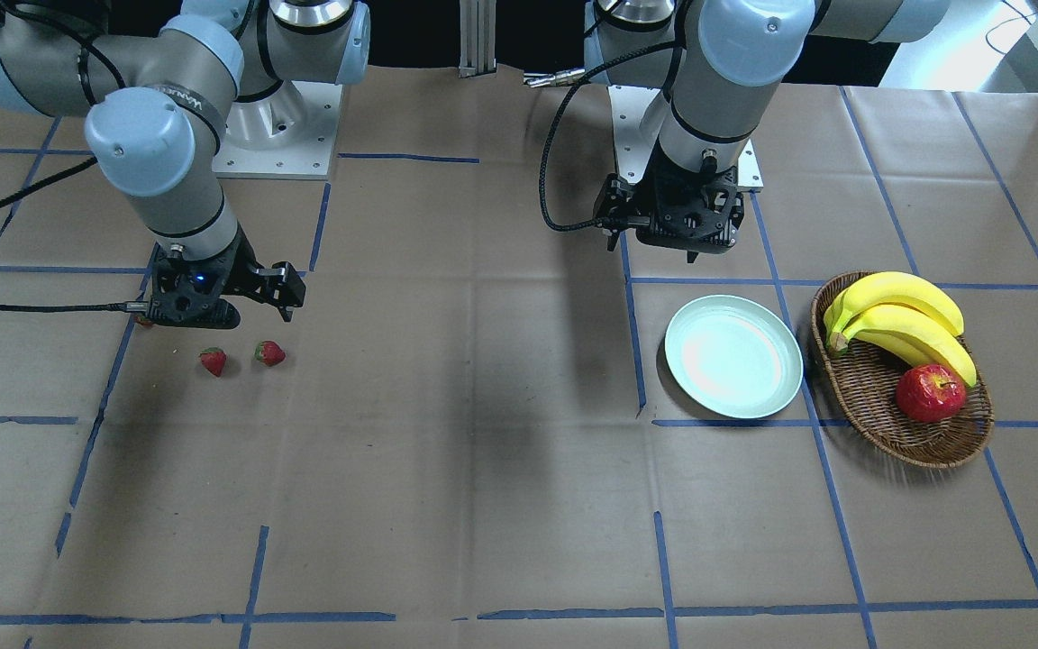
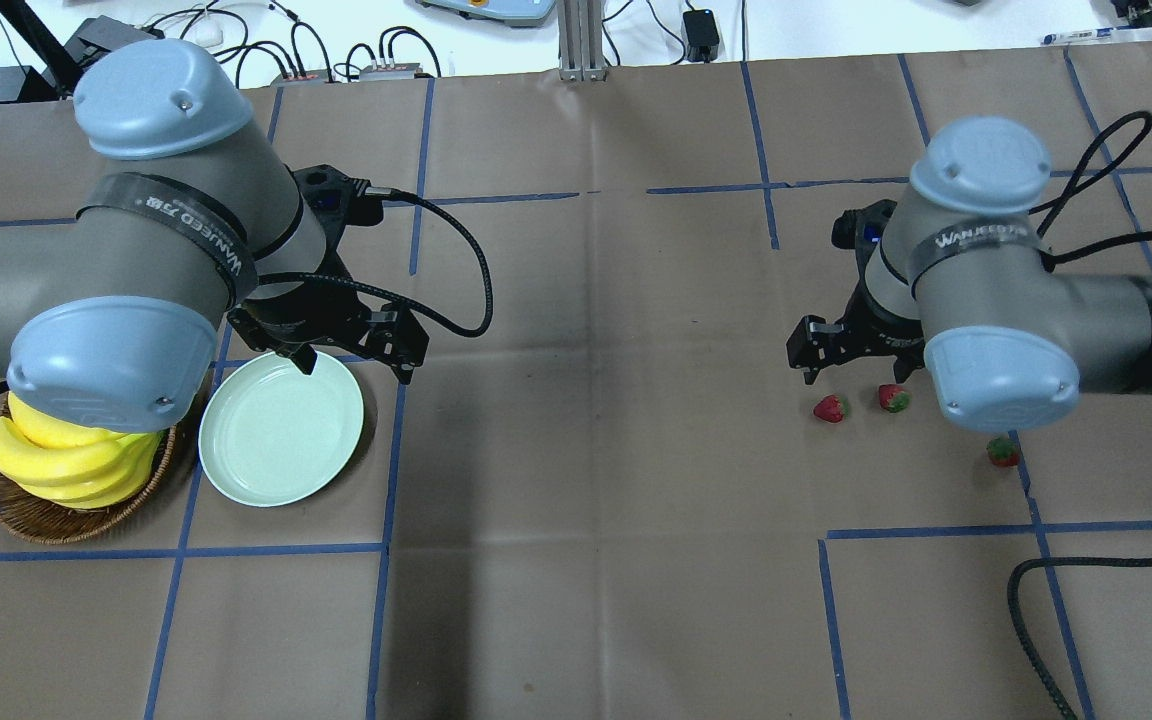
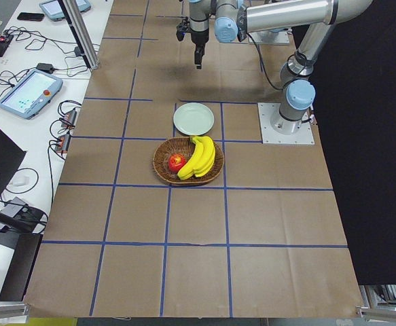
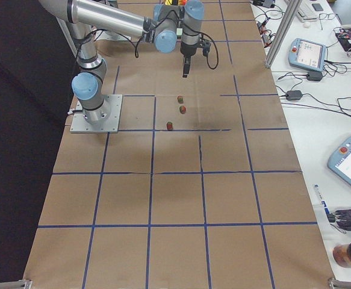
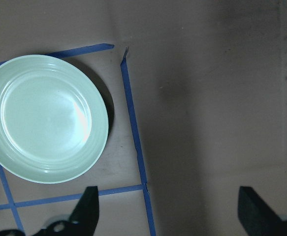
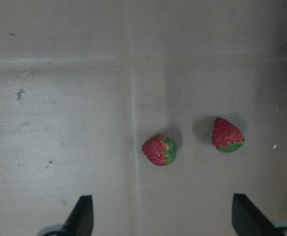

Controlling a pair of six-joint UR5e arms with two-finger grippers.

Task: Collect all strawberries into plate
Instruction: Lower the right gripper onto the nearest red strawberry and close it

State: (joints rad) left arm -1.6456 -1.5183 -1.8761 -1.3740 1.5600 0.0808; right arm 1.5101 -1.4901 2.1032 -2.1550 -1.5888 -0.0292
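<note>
Near the spread right end effector (image 2: 856, 372) lie three strawberries (image 2: 830, 408) (image 2: 894, 398) (image 2: 1003, 452), near the spread left end effector (image 2: 356, 368) one plate (image 2: 281, 445).

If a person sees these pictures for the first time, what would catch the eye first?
The yellow bananas and the red apple in the basket stand out most, beside the empty mint-green plate on the robot's left. Far off, on the robot's right, three small strawberries lie on the table.
</note>
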